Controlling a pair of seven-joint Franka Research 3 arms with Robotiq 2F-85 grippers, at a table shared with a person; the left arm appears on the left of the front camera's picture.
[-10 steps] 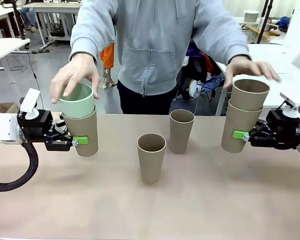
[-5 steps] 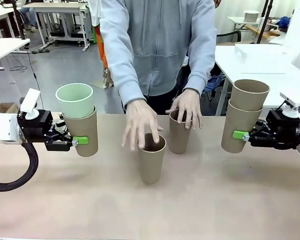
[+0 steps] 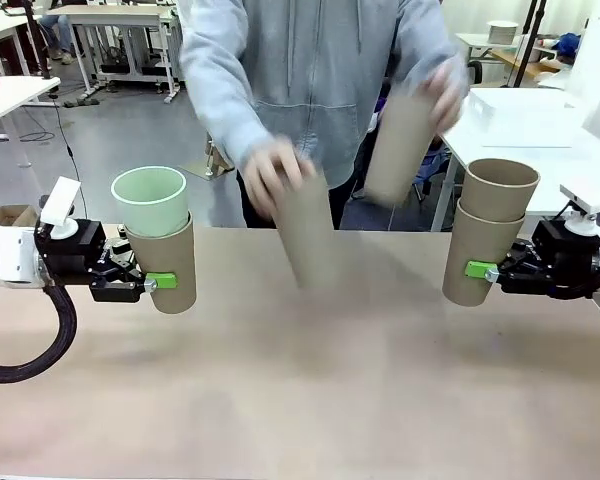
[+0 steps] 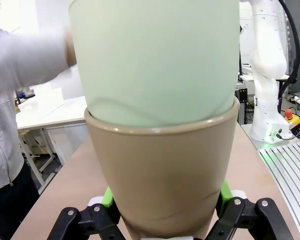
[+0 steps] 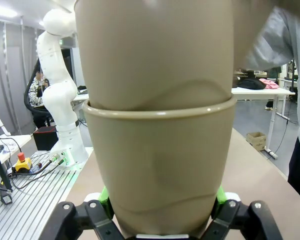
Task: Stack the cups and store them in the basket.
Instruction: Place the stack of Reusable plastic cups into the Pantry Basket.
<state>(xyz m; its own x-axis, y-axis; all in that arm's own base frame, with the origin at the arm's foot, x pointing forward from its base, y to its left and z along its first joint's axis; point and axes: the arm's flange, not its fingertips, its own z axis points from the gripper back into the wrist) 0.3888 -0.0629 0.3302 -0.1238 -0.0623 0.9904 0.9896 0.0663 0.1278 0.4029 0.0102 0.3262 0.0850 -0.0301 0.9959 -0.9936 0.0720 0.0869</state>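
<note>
Both middle cups have left the table (image 3: 310, 380): the person (image 3: 310, 60) holds them aloft, blurred, seemingly near upright. The left stack (image 3: 160, 240), mint in tan, is clamped in the left gripper (image 3: 168, 283); the right stack (image 3: 490, 235), tan in tan, in the right gripper (image 3: 472, 270), likewise clamped. The higher cup (image 3: 400, 150) lies up and inward of the right stack, nearest that arm; the lower cup (image 3: 305, 235) hangs between the stacks.

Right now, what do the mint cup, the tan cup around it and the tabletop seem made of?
Mint cup: matte, probably plastic or fibre composite; even colour, no glare. Tan cup: same dull finish, rim sheen. Tabletop: smooth board, possibly laminate; no grain.
</note>
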